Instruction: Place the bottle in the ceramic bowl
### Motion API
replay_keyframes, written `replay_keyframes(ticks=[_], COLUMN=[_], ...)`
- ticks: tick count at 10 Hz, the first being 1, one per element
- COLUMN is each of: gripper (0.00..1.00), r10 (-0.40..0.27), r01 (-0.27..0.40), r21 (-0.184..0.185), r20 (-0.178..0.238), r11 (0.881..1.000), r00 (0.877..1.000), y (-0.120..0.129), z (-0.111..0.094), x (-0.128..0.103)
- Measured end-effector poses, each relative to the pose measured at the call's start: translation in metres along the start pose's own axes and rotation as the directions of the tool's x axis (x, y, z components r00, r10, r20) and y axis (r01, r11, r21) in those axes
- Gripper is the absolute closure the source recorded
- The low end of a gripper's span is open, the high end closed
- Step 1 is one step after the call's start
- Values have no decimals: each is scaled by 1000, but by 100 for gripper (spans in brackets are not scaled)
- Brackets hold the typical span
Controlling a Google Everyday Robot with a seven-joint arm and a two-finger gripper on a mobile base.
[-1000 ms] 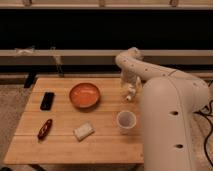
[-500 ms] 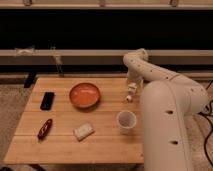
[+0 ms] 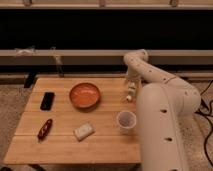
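Note:
The bottle [image 3: 130,93], small and whitish with a tan band, lies on its side near the right edge of the wooden table [image 3: 65,145]. My gripper [image 3: 132,83] hangs straight down from the arm directly over the bottle, at or just above it. The ceramic bowl [image 3: 84,95], orange, round and shallow, sits empty near the table's middle, about a bowl's width left of the bottle.
A translucent plastic cup [image 3: 126,121] stands in front of the bottle near my white body [image 3: 162,125]. A pale block [image 3: 83,131] lies front centre. A black phone [image 3: 47,100] and a red object [image 3: 44,128] lie at the left. A dark wall runs behind.
The arm's upper joint swung to the right, bringing the gripper more squarely over the bottle. The bottle, bowl and cup have stayed in place.

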Motion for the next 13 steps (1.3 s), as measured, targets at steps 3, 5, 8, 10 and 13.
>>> replay_keyframes(ticks=[3, 5, 8, 10, 13], gripper=[39, 57, 88, 100, 100], r10=[-17, -26, -69, -135, -255], r01=[17, 25, 69, 136, 257], r21=[-37, -48, -20, 7, 54], r20=[1, -11, -21, -23, -46], r11=[999, 999, 997, 991, 965], r00=[1000, 1000, 997, 991, 966], y=[-3, -1, -8, -19, -43], z=[17, 21, 9, -15, -64], x=[2, 1, -14, -37, -79])
